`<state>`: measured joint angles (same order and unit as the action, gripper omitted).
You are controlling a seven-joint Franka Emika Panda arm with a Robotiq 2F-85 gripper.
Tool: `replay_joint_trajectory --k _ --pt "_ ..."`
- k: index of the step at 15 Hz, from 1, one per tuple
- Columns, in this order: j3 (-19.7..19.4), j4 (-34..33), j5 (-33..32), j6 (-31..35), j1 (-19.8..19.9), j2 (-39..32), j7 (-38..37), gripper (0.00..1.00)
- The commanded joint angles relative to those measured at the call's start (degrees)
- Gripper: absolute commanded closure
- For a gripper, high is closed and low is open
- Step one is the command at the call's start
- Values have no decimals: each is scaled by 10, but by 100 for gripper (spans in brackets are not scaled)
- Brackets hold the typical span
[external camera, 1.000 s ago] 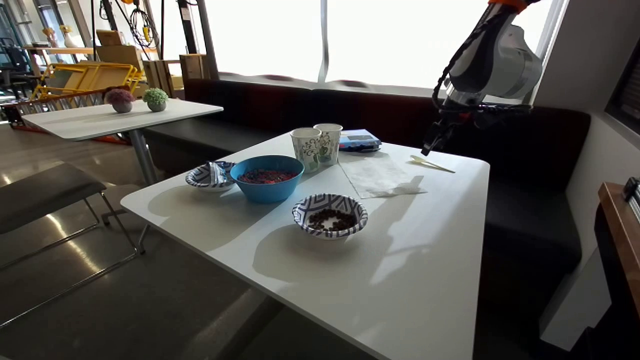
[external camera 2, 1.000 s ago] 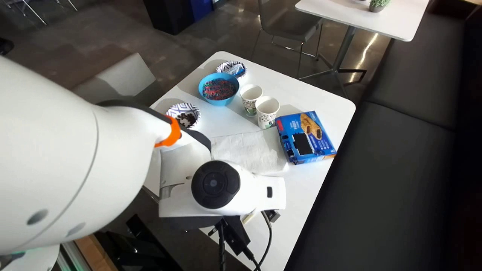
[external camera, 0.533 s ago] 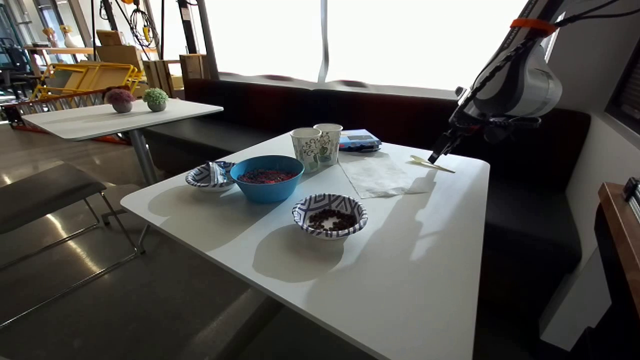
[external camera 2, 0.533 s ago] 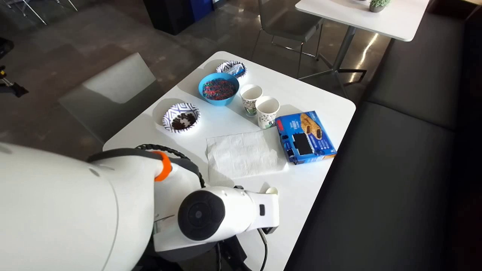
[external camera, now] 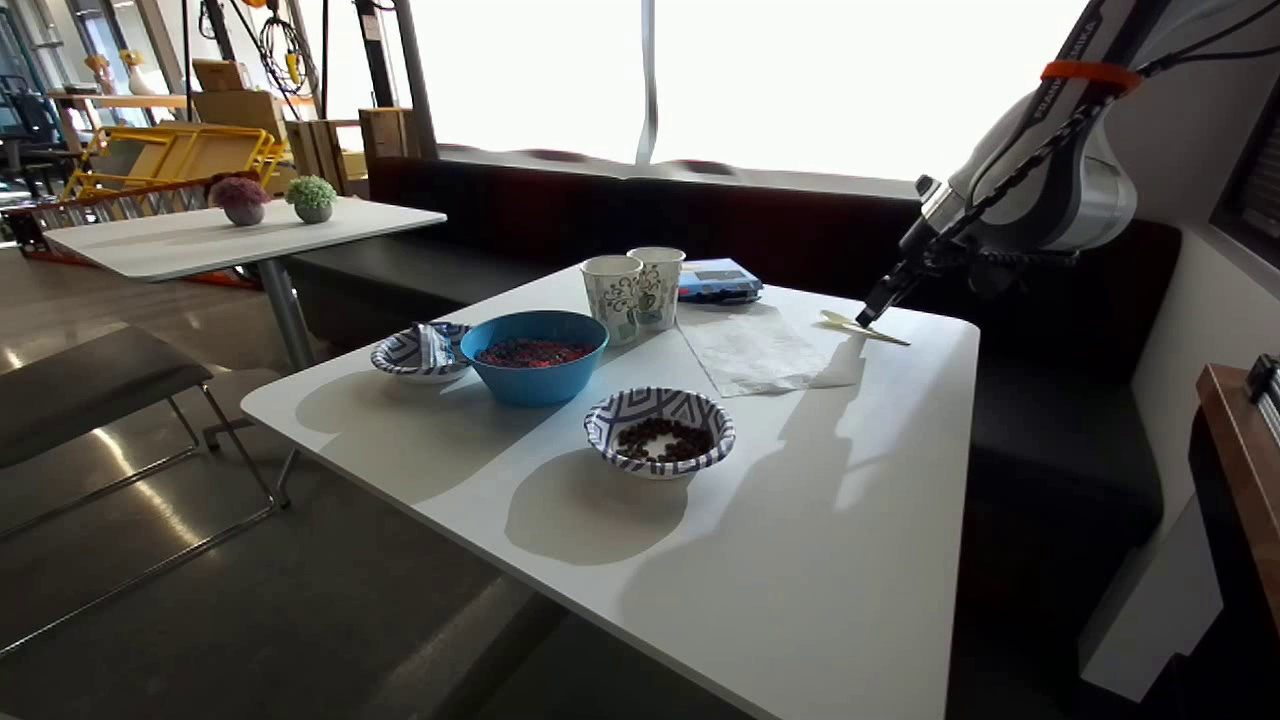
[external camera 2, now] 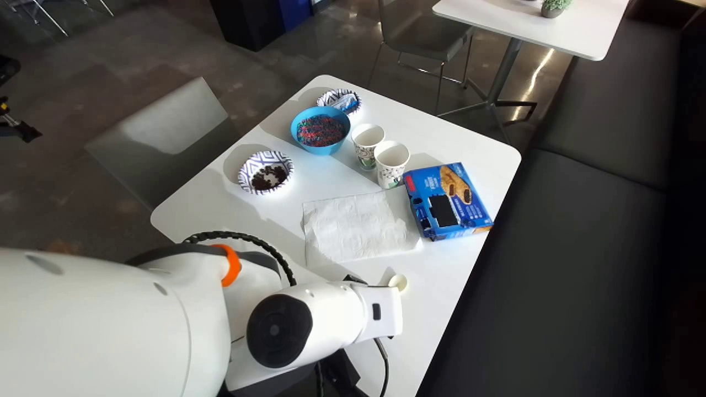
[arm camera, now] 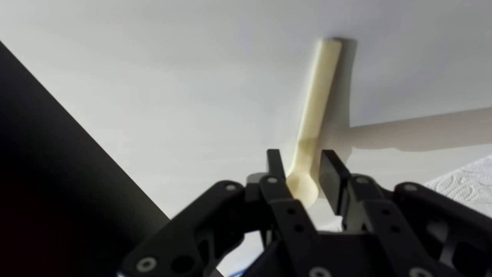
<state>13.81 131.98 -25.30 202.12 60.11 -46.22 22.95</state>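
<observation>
Down comes the gripper (arm camera: 301, 163), fingers (arm camera: 331, 177) apart, spoon (arm camera: 317, 100) between, wrist view shows; in an exterior view, just its scoop (external camera 2: 398, 283) peeks out.

In an exterior view, my jointed white arm (external camera 2: 110, 331) is filling the lower left; below centre, a round-bowled cream spoon (external camera 2: 399, 283) is peeking out.

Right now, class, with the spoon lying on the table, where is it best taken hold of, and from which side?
The spoon is probably best gripped by its handle, near the scoop, from above, the gripper closing across its width. It lies on the table, and the handle is slim and straight, whereas the scoop is wider and rounded.
</observation>
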Motion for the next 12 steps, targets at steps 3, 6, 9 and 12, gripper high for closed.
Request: replay_joint_trajectory --k 3,6,9,12 --pt "-33 -14 -40 20 -12 -12 -49 100" --pt "-24 -15 -60 11 0 -13 -61 100" --pt "-11 8 -86 -9 -11 33 -69 100" --pt "-34 45 -68 -27 -74 120 -75 100"
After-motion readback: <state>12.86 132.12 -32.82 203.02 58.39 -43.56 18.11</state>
